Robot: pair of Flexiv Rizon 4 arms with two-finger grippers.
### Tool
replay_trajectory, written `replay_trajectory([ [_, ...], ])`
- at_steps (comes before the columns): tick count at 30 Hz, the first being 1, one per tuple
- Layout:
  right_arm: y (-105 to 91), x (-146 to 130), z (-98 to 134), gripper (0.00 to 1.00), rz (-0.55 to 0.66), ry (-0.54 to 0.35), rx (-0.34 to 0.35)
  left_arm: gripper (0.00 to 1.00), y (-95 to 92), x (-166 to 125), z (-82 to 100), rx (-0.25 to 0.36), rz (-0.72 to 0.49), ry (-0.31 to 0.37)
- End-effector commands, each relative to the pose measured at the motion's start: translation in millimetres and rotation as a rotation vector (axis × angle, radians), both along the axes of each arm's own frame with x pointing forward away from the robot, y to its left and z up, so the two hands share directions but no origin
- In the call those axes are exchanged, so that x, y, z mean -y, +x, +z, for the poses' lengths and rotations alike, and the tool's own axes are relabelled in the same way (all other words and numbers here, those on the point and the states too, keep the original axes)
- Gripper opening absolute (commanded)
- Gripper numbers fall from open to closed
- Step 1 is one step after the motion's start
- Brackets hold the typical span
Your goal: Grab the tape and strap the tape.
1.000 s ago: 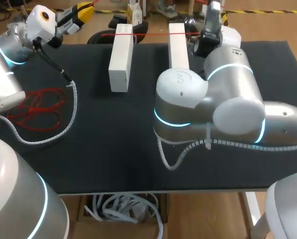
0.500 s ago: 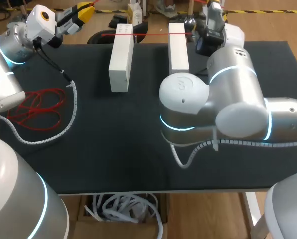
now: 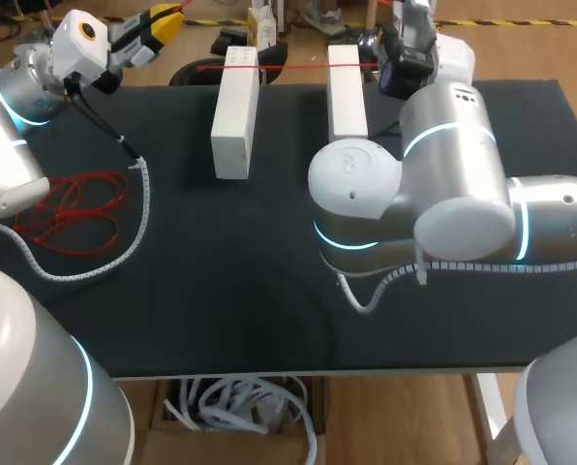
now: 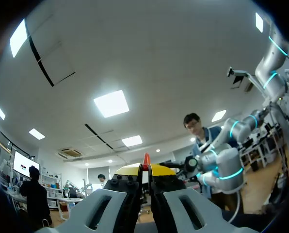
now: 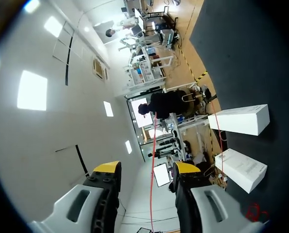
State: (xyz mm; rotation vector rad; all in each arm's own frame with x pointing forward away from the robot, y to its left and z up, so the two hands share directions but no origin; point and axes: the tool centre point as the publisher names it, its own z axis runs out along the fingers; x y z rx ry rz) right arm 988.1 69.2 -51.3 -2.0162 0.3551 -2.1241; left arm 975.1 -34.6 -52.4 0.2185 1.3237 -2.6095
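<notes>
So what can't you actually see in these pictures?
Head view: fingertips of the right gripper, hidden behind its own wrist.
Head view: where the red tape ends beyond the right white block, behind the right arm.
Right wrist view: whether the tape touches either finger; too thin.

Black table [image 3: 221, 291] with a left white block [image 3: 234, 111], a right white block [image 3: 346, 92], and coiled red tape [image 3: 71, 208].

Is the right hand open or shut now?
Open. In the right wrist view the right hand holds its yellow fingertips well apart; the red tape runs through the gap, touching neither.
</notes>
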Motion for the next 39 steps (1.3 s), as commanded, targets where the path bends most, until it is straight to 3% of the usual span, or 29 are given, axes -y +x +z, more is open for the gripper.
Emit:
replay_trajectory([
  [1,0.5,-1.2,6.7,0.47,-0.007,0.008,-0.004,0.00,0.8,-0.3,-1.2,0.003,-0.003,-0.002],
  [9,-3.3,0.6,10.1,0.40,-0.017,0.019,-0.001,0.00,0.8,-0.3,-1.2,0.003,-0.003,-0.002],
  [39,-3.5,-6.3,16.0,0.34,-0.028,0.031,0.015,0.00,0.8,-0.3,-1.2,0.003,-0.003,-0.002],
])
